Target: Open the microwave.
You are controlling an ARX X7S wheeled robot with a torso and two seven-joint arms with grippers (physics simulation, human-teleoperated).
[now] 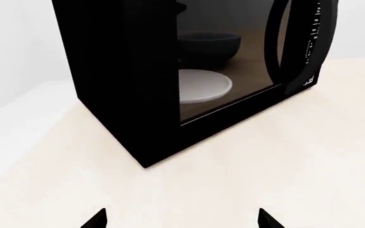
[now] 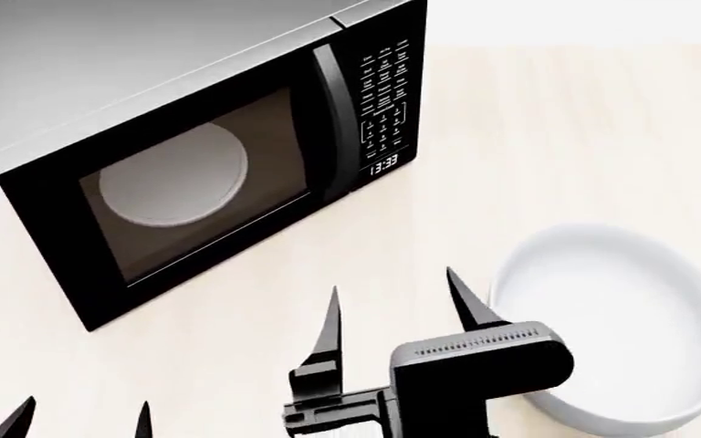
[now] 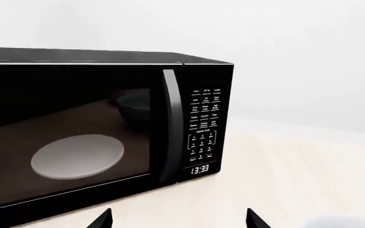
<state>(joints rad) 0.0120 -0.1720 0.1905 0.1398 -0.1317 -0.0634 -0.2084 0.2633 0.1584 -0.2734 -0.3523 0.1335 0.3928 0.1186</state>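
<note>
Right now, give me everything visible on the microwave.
The microwave is a large black box oven with a greyish top, standing upright on the pale wooden counter and angled to the head view. Its door looks shut; the dark glass window shows a white round turntable inside. A vertical black handle runs beside a white-lettered keypad, with a clock reading 13:33 below. Neither end effector touches it.
</note>
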